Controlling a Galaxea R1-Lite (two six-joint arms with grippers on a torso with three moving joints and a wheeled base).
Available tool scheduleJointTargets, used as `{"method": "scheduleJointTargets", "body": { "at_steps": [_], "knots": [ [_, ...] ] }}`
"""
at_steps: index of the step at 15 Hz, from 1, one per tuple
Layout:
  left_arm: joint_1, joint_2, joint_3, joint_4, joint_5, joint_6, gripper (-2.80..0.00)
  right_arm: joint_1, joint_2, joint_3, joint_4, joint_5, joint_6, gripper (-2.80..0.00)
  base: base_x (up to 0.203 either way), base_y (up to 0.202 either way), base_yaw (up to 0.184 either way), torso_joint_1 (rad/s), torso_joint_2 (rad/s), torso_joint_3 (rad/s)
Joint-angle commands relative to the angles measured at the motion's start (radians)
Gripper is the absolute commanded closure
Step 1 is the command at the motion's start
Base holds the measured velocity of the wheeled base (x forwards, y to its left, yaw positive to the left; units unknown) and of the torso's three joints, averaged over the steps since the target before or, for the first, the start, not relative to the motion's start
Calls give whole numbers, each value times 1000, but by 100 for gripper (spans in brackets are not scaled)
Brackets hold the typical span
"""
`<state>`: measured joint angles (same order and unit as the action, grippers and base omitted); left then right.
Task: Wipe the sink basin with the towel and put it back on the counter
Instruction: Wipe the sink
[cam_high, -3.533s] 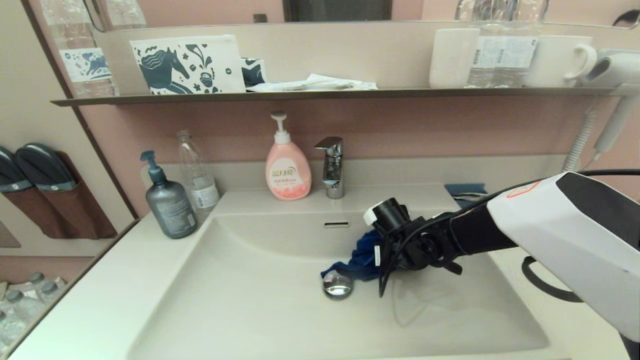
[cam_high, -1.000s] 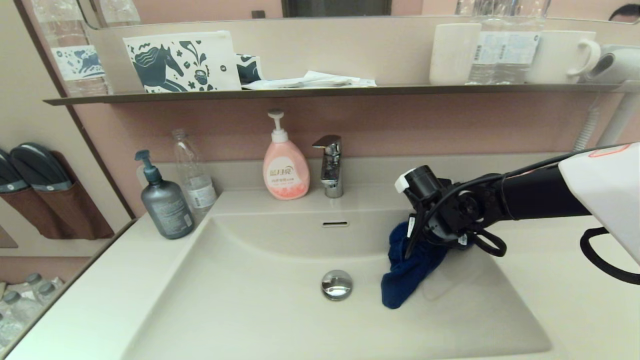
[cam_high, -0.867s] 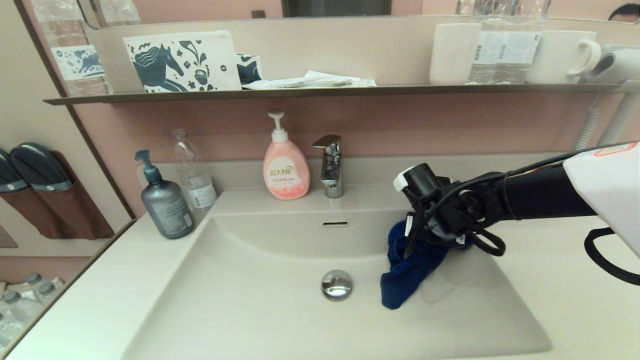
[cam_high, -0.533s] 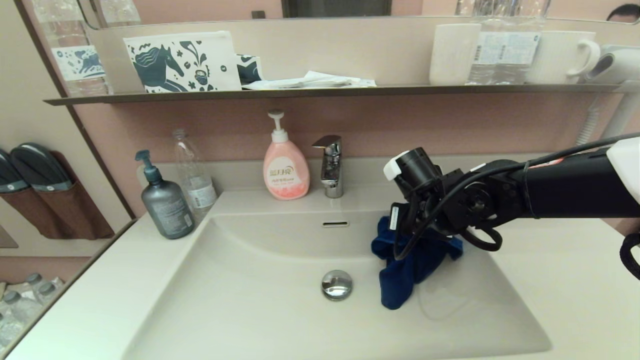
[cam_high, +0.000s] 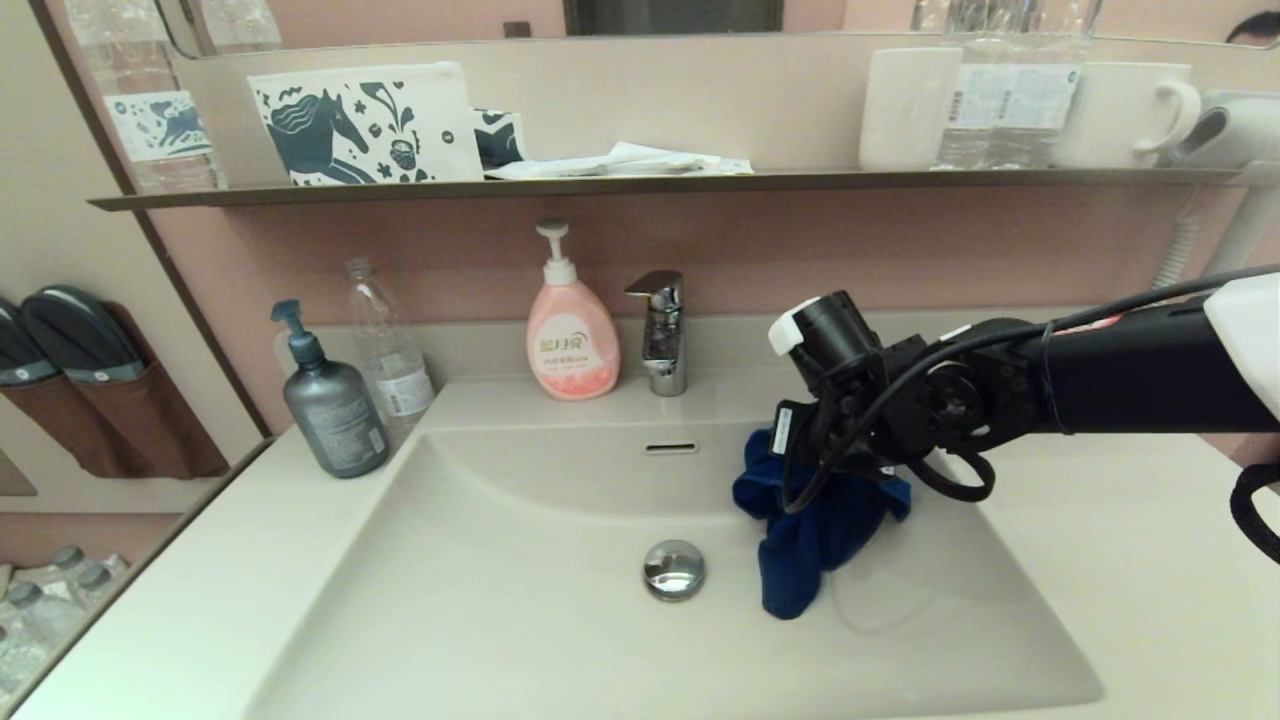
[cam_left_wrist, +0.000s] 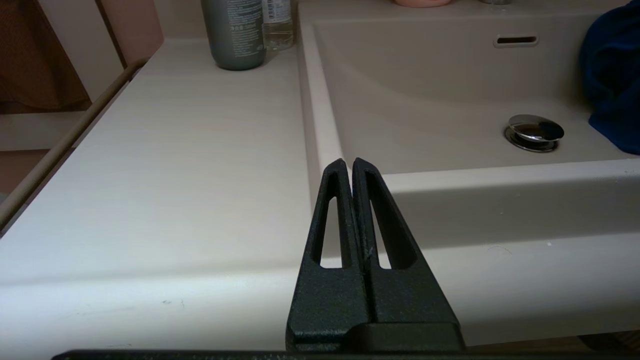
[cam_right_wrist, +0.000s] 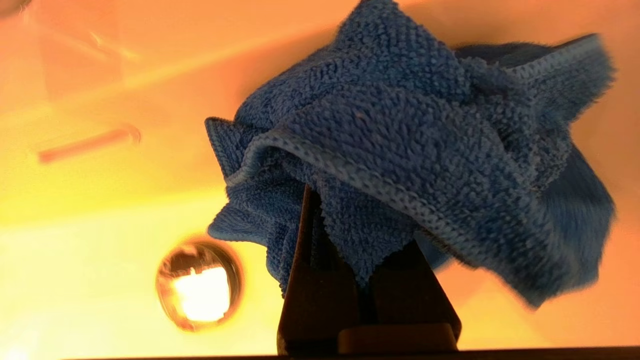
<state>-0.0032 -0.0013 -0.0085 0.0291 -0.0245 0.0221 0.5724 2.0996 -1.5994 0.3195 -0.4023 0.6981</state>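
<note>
A crumpled dark blue towel (cam_high: 808, 530) hangs in the cream-white sink basin (cam_high: 520, 600), right of the chrome drain plug (cam_high: 674, 570), its lower end on the basin floor. My right gripper (cam_high: 830, 470) is shut on the towel (cam_right_wrist: 400, 150) above the basin's right side; the cloth hides its fingertips. The slot overflow hole (cam_high: 672, 448) sits in the back wall. The cream-white counter (cam_high: 1120, 560) runs round the basin. My left gripper (cam_left_wrist: 348, 162) is shut on nothing, parked at the counter's front edge, left of the basin, out of the head view.
A chrome tap (cam_high: 662, 335) and a pink soap pump bottle (cam_high: 572, 335) stand behind the basin. A grey pump bottle (cam_high: 330, 405) and a clear water bottle (cam_high: 388, 350) stand at the back left. A dark wall shelf (cam_high: 640, 185) carries cups and bottles above.
My right arm lifted the towel from the drain area to the basin's right side, then in the last second moved mainly upwards.
</note>
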Motion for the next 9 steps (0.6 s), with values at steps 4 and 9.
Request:
{"method": "scheduleJointTargets", "body": {
  "at_steps": [4, 9],
  "knots": [
    [0, 1, 0, 0, 0, 1, 0, -30, 161, -111, -5, 32, 27, 0, 0, 0, 0, 0, 0, 0],
    [0, 1, -1, 0, 0, 0, 0, -25, 288, -237, 173, 6, 29, 0, 0, 0, 0, 0, 0, 0]
  ]
}}
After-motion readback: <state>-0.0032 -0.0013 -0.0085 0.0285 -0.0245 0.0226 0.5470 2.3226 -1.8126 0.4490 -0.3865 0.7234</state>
